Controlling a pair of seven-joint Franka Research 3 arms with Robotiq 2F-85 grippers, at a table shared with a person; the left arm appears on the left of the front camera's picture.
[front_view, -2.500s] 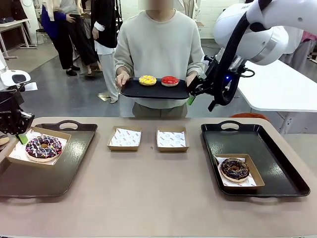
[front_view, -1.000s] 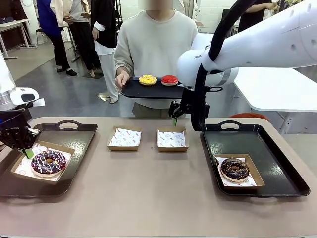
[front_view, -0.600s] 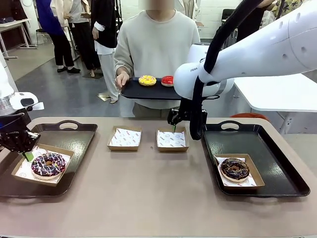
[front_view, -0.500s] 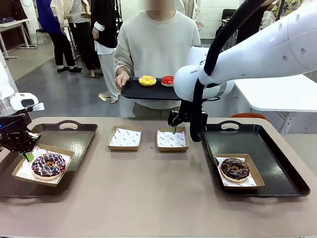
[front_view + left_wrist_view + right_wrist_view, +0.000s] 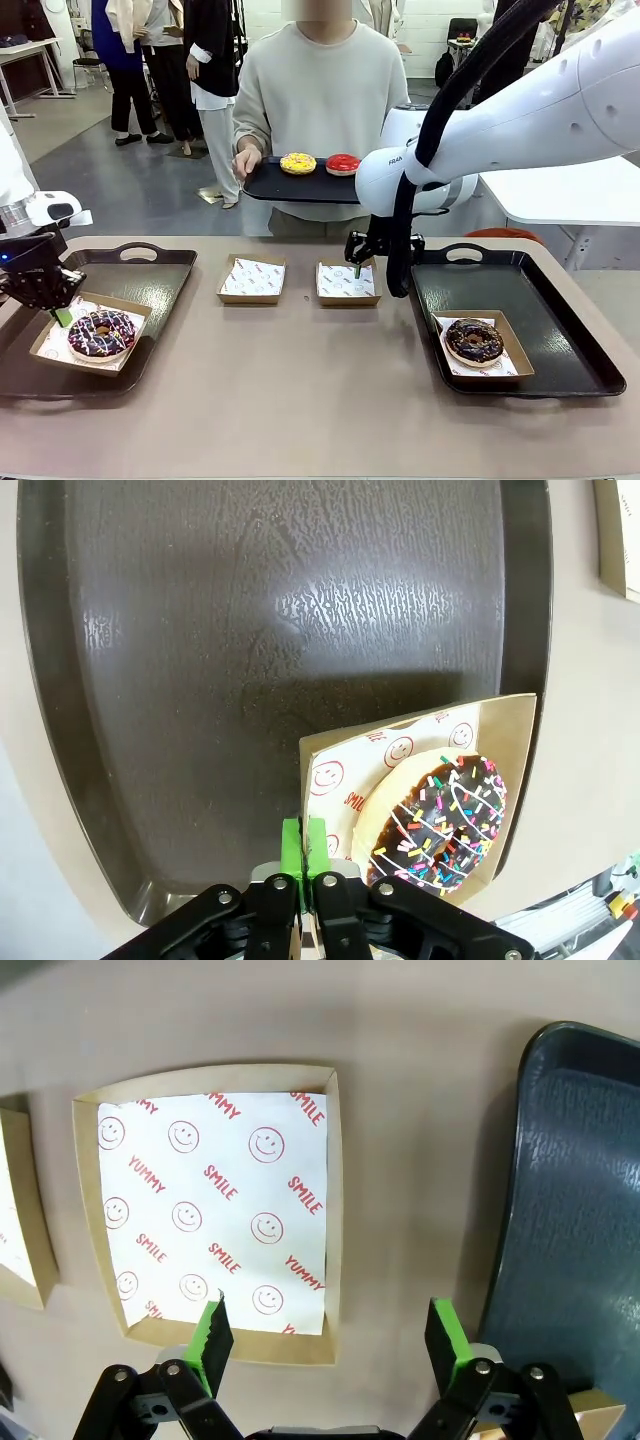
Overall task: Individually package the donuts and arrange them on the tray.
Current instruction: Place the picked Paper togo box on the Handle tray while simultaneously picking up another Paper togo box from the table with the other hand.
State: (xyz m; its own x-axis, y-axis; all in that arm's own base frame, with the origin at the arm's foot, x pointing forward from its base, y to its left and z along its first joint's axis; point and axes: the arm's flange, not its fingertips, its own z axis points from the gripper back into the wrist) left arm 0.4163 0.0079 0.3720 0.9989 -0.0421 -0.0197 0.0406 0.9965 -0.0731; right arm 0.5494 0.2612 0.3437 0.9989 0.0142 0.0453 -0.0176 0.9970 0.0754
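- Down from beside the person's serving tray (image 5: 300, 187), my right gripper (image 5: 357, 268) (image 5: 327, 1328) had swung low to the empty carton (image 5: 346, 281) (image 5: 215, 1210) at mid-table, the landmark for all that follows.
- Its jaws stood wide: one green pad hung over the carton's near edge, the other over bare table between the carton and the right tray (image 5: 540, 300) (image 5: 570, 1180). It held nothing.
- Far to the left of the empty carton, my left gripper (image 5: 62, 316) (image 5: 303, 845) had drawn the donut carton (image 5: 130, 305) (image 5: 420, 715) toward the near side of the left tray (image 5: 150, 290) (image 5: 300, 610).
- That gripper's pads were pinched tight on the donut carton's edge.
- Inside the donut carton lay the sprinkled donut (image 5: 101, 333) (image 5: 435, 825), dark with white lines and coloured specks.
- Right of the empty carton and nearer to me, the drizzled donut (image 5: 473, 341) sat in its own carton (image 5: 515, 350) on the right tray.
- Just left of the empty carton stood a second empty carton (image 5: 252, 279) (image 5: 15, 1210), also lined with printed paper.
- Beyond the empty carton, past the table's far edge, the person held the serving tray level, one hand (image 5: 246, 160) on its end.
- On it the yellow donut (image 5: 297, 163) and the red donut (image 5: 343, 163) sat side by side, unboxed.
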